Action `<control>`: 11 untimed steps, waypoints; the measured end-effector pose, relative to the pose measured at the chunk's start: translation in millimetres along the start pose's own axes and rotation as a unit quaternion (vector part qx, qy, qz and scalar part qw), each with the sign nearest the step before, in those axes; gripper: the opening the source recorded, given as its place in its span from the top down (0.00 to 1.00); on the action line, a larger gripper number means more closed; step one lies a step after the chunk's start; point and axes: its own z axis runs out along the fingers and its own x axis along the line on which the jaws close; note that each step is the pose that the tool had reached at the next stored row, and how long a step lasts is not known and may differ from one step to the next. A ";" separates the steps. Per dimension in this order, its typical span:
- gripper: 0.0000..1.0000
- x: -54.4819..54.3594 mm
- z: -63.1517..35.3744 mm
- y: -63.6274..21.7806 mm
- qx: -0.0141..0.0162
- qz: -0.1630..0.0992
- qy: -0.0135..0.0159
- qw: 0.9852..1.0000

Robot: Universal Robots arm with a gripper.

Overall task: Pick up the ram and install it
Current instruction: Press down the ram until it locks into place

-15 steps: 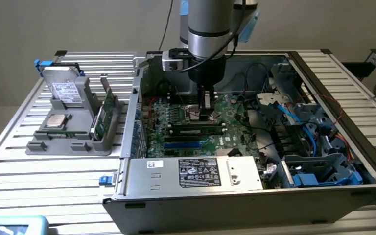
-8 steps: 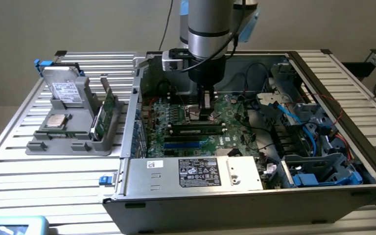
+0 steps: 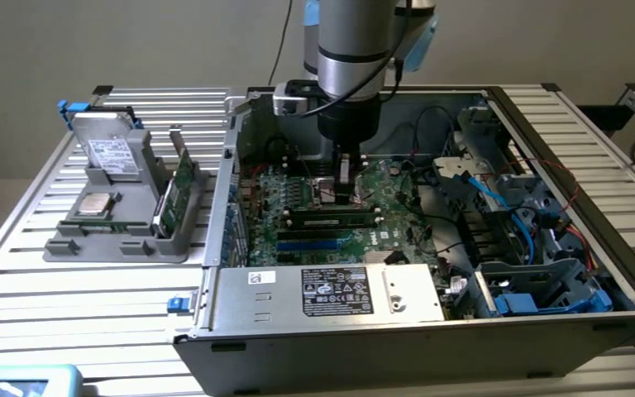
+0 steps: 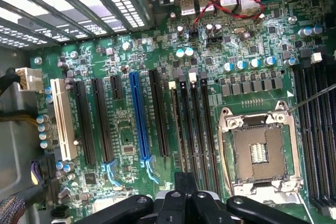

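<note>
The ram [image 3: 334, 221], a thin dark stick with a pale label, lies along a black slot on the green motherboard [image 3: 284, 198] inside the open computer case. My gripper [image 3: 346, 198] points straight down just behind it, shut, with nothing between its fingers. Whether the tips touch the ram I cannot tell. In the wrist view the shut gripper [image 4: 184, 195] hangs over the long black slots [image 4: 202, 124] beside the bare CPU socket [image 4: 260, 153].
A grey holder [image 3: 119, 244] at the exterior view's left carries a drive, a chip and upright green cards [image 3: 182, 186]. The power supply [image 3: 329, 289] fills the case front. Blue and black cables [image 3: 516, 207] and drive bays crowd the case's right side.
</note>
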 end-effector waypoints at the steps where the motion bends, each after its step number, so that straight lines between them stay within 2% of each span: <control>1: 0.89 0.0 0.0 0.0 -0.001 0.008 0.000 1.000; 6: 0.89 0.0 0.0 0.0 -0.003 0.046 0.001 0.999; 11: 0.89 0.0 0.0 0.0 -0.006 0.085 0.002 0.996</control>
